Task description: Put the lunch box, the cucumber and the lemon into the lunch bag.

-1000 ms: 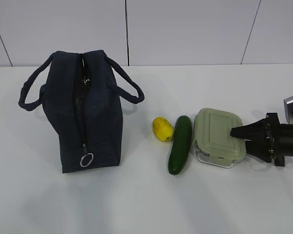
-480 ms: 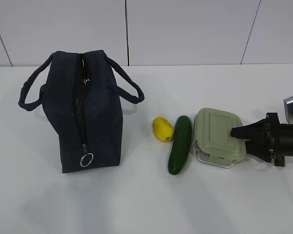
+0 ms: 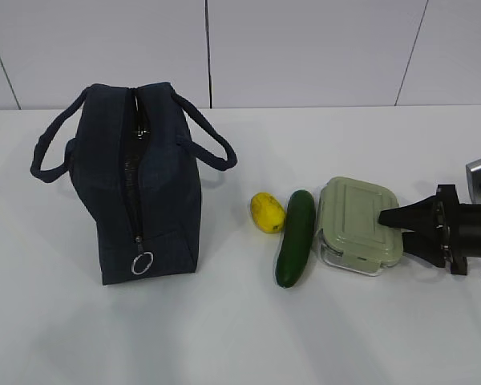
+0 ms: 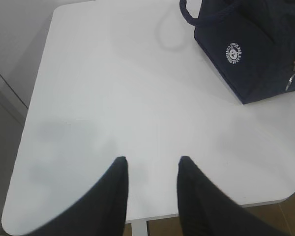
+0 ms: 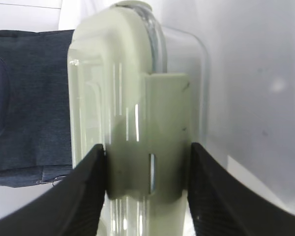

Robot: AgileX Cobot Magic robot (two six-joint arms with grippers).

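Both fingers of your right gripper [image 5: 147, 184] now clamp the lunch box [image 3: 359, 222] across lid and base; since a second ago almost nothing has shifted. Beyond it lie the cucumber [image 3: 296, 237], lemon [image 3: 267, 212] and lunch bag [image 3: 138, 180]. Your left gripper [image 4: 150, 189] hangs open, empty.

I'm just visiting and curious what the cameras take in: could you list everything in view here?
lunch bag: one, dark navy, left on the table, upright.
lemon: one, yellow, right of the bag.
cucumber: one, dark green, between lemon and box.
lunch box: one, clear with pale green lid, right of the cucumber.
table: one, white.
right gripper: one, black, jaws clamped on the lunch box's edge.
left gripper: one, black, jaws apart over bare table.
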